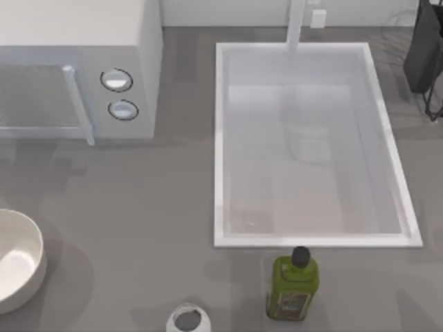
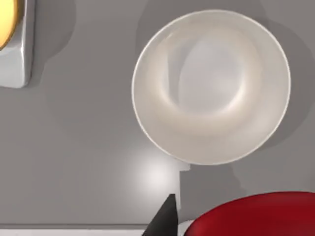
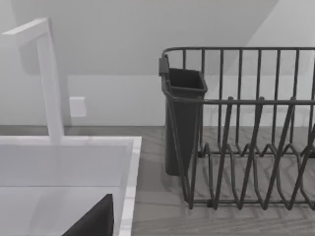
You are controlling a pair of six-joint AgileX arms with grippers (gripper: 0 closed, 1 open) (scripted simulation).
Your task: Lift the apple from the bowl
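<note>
1. Left gripper: the left wrist view shows one dark fingertip (image 2: 165, 219) beside the apple (image 2: 256, 216), which looms glossy red right up against the camera. Judged held, though the second finger is hidden, so I cannot tell the jaw state for certain.
2. Apple sits high above the bowl (image 2: 147, 123), clear of its rim. The bowl's smooth white inside is bare. Lift looks done or nearly so.
3. Handling judgement: apple is firm, light and round with a slick skin, so it is likely to roll or slip. Best taken across its widest middle, fingers on opposite sides.
4. Top view: bowl (image 1: 31, 273) at the table's left edge; green bottle (image 1: 293, 287) and small grey-centred cup (image 1: 187, 319) along the near edge; sink (image 1: 221, 138) in the middle; microwave (image 1: 149, 69) at back left.
5. Right arm idle by the dish rack (image 3: 246, 147); one dark finger (image 3: 96, 221) shows, state unclear.
</note>
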